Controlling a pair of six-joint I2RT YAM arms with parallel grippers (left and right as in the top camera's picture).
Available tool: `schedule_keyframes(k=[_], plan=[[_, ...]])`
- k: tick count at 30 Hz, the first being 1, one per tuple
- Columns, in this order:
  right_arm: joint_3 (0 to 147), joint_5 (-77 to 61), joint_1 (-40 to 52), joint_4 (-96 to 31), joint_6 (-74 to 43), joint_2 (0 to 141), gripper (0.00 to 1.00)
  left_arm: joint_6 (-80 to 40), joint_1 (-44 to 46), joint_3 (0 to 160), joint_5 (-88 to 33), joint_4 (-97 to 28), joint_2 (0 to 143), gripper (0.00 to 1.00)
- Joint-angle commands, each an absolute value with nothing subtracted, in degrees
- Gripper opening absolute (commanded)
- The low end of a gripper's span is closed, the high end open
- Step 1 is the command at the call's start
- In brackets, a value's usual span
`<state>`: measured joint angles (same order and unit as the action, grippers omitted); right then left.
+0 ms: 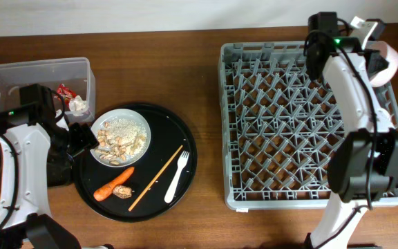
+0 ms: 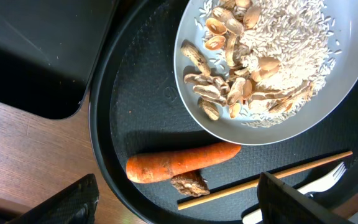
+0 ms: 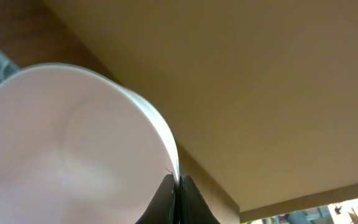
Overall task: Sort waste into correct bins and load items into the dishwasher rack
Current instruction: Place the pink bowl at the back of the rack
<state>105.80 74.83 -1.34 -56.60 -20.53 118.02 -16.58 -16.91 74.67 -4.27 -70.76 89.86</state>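
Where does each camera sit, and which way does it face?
Overhead: above the table, facing straight down at dishwasher rack and round black tray; left arm, right arm show.
Left wrist: on left arm, facing down at plate and carrot; open left gripper at bottom.
Right wrist: on right arm, facing sideways at beige wall; right gripper shut on pale cup.
Shared: overhead and left wrist both show plate, carrot.

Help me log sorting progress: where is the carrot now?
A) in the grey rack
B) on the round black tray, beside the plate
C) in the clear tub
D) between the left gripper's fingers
B: the carrot lies on the round black tray, beside the plate, with no gripper on it.
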Motion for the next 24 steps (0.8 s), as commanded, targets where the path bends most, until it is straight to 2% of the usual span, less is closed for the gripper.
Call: schedule_keyframes(k=[1, 5, 10, 16, 18, 21, 24], plan=[[105.67, 75.09, -0.25, -55.55, -19.75, 123.20, 0.04, -17.32, -17.04, 74.83, -4.69, -71.05, 90.00, 0.81], [105.67, 74.19, 2.79, -54.78, -19.75, 127.72, 0.04, -17.34, -17.04, 74.83, -4.71, -71.11, 90.00, 0.81], [105.67, 62.59, 7.53, -54.59, -19.75, 127.79, 0.06, -17.34, -17.06, 74.83, -4.69, -71.02, 90.00, 0.81], [105.69, 54.17, 9.39, -59.55, -19.77, 127.76, 0.39, -17.34, -17.06, 74.83, -4.69, -70.87, 90.00, 0.81], [105.71, 54.19, 9.37, -62.24, -20.45, 127.55, 0.66, -17.34, -17.06, 74.83, -4.69, -70.72, 90.00, 0.81], [105.71, 54.11, 9.26, -66.26, -26.59, 123.94, 0.89, -17.34, -17.04, 74.83, -4.69, -70.72, 90.00, 0.81], [105.78, 47.11, 9.26, -66.46, -26.85, 114.93, 0.97, -17.32, -17.04, 74.85, -4.69, -70.57, 90.00, 0.81]])
